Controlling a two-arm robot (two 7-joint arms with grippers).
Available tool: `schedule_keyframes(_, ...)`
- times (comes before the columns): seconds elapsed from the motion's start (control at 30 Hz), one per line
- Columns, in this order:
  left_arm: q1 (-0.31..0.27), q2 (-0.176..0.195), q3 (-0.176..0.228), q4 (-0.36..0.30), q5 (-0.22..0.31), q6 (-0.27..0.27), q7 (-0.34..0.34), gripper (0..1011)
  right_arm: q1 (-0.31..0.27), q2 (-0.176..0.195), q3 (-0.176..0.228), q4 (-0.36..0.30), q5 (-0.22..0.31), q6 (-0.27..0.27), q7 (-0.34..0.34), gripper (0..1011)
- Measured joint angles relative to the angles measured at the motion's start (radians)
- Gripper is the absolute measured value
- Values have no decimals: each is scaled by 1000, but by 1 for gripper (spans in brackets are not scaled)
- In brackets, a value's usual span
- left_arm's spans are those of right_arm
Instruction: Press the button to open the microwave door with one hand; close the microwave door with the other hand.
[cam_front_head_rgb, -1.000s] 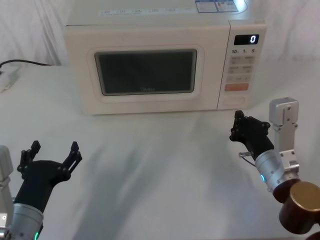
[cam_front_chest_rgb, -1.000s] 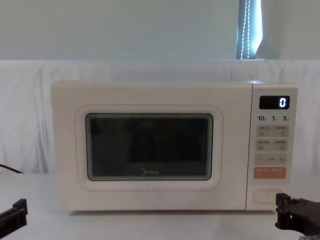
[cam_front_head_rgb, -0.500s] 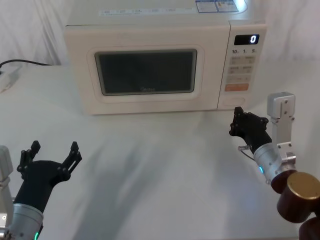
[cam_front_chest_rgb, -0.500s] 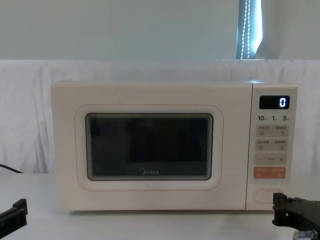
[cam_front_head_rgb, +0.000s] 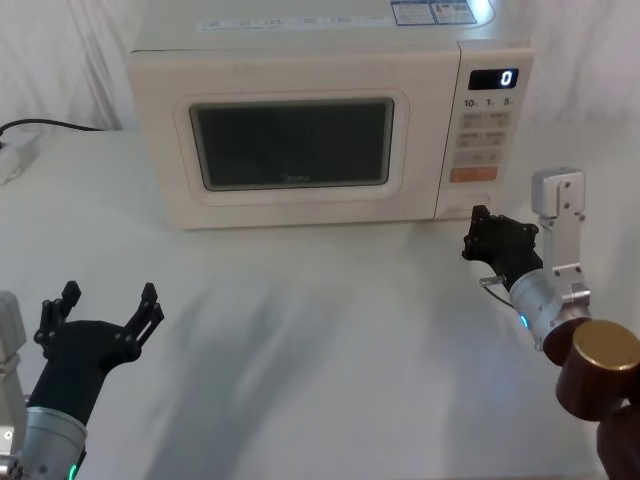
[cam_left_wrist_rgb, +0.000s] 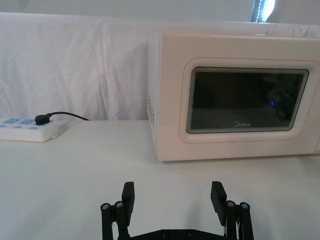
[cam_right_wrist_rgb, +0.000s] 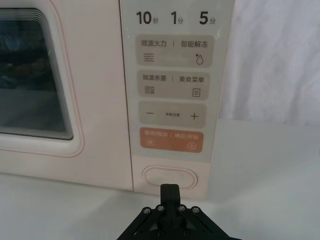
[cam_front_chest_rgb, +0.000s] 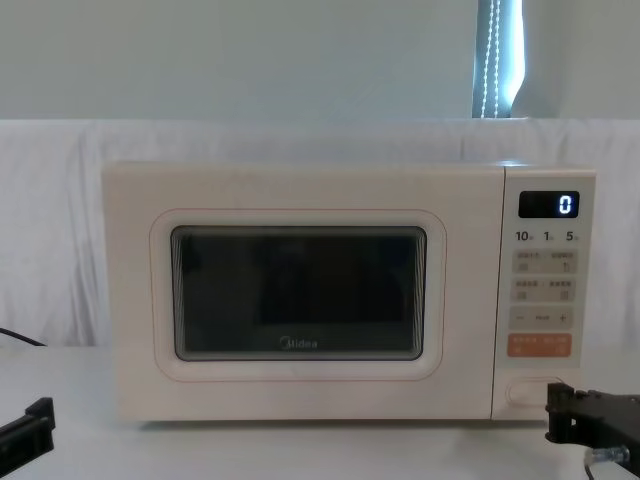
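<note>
The cream microwave stands at the back of the table, and its microwave door (cam_front_head_rgb: 290, 145) (cam_front_chest_rgb: 297, 295) (cam_left_wrist_rgb: 245, 100) with the dark window is closed. The wide cream button (cam_right_wrist_rgb: 170, 177) (cam_front_chest_rgb: 528, 391) (cam_front_head_rgb: 466, 204) lies at the bottom of the control panel, under the orange button (cam_right_wrist_rgb: 173, 140). My right gripper (cam_front_head_rgb: 480, 232) (cam_right_wrist_rgb: 170, 192) (cam_front_chest_rgb: 555, 415) is shut, pointing at the button from a short way in front, apart from it. At the near left of the table my left gripper (cam_front_head_rgb: 100, 312) (cam_left_wrist_rgb: 173, 197) is open with nothing in it, far from the door.
A white power strip (cam_left_wrist_rgb: 25, 130) with a black cable (cam_front_head_rgb: 40, 126) lies left of the microwave. White cloth covers the table (cam_front_head_rgb: 320, 330) and the wall behind. Open tabletop stretches between my grippers and the microwave front.
My right gripper has moved forward and slightly up toward the lower right corner of the microwave, nearer the button. The left gripper and the door have not moved.
</note>
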Motion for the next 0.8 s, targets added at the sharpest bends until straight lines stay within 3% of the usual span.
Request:
schedule_keyframes(0.57, 0, 0, 0, 0, 0, 0, 0, 1001, 108, -4, -4, 154, -19, -32, 5, 0)
schedule_keyframes(0.8, 0, 0, 0, 0, 0, 0, 0, 1001, 122, -6, -2, 175, -22, -34, 5, 0)
